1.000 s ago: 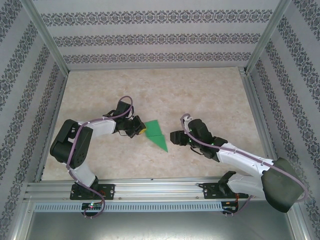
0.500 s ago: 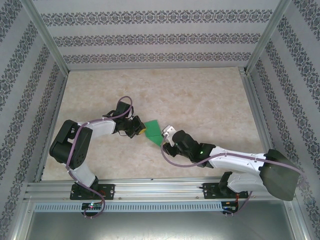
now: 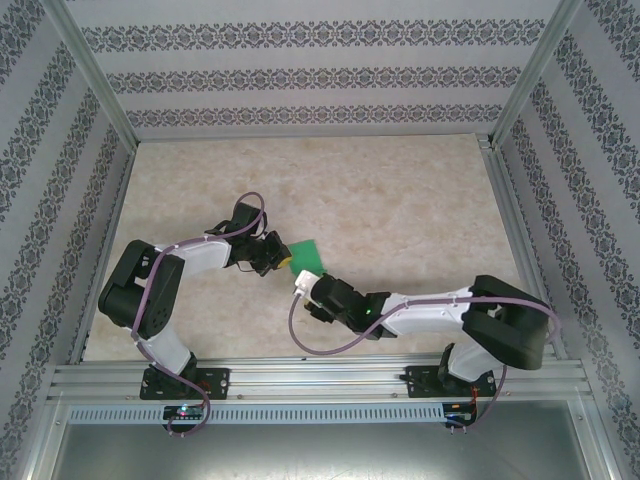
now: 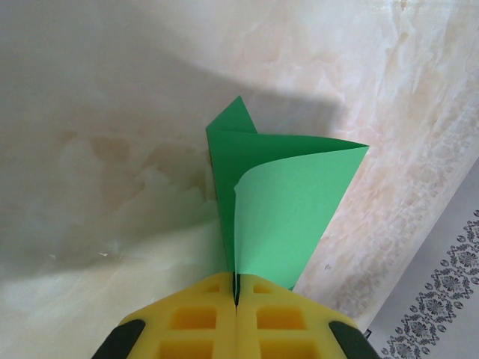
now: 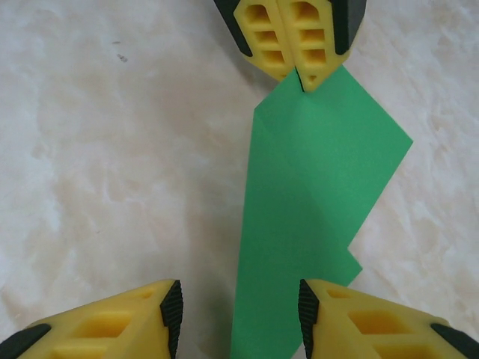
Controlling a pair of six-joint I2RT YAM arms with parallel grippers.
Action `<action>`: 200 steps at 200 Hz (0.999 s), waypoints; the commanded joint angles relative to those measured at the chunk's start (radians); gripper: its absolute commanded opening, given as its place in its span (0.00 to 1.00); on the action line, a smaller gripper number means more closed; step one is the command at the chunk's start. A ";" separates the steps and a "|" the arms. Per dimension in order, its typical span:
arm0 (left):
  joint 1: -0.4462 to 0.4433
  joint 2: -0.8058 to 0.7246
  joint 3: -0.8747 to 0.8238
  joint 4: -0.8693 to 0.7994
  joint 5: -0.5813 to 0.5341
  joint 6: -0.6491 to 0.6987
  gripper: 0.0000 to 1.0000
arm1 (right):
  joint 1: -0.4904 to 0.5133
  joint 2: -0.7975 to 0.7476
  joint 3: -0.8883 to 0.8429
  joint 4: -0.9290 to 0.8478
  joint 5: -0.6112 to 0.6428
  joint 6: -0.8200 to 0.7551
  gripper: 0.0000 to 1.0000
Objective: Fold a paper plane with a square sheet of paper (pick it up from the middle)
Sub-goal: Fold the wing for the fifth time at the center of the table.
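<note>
The folded bright-green paper [image 3: 307, 255] lies on the table as a creased, pointed shape with one flap curling up [image 4: 288, 202]. My left gripper [image 3: 274, 258] is shut on its left corner; its yellow fingers [image 4: 209, 318] pinch the layers together. The right wrist view has that same left gripper [image 5: 299, 75] at the top, clamped on the paper's corner. My right gripper [image 3: 299, 277] hovers low over the paper's near end, open. The paper [image 5: 314, 187] runs between its fingers [image 5: 168, 318], closer to the right one, with no contact visible.
The beige marble-patterned tabletop [image 3: 400, 190] stretches far behind and to the right of the paper. Patterned walls and aluminium posts [image 3: 95, 80] enclose it. A metal rail [image 3: 320, 378] carries both arm bases at the near edge.
My right arm has swung left from the table's middle right to the paper, and its gripper now covers the near tip. The left gripper has kept its hold in place.
</note>
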 commanded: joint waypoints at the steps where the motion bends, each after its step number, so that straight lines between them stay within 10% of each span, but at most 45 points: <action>1: 0.007 -0.017 0.014 -0.011 0.002 -0.010 0.07 | 0.006 0.061 0.036 0.059 0.088 -0.065 0.47; 162: 0.007 -0.028 0.036 -0.042 -0.002 -0.006 0.08 | 0.002 0.217 0.056 0.158 0.173 -0.089 0.12; 200: 0.008 -0.063 0.027 -0.082 -0.045 0.008 0.27 | -0.017 0.206 0.036 0.180 0.130 -0.064 0.02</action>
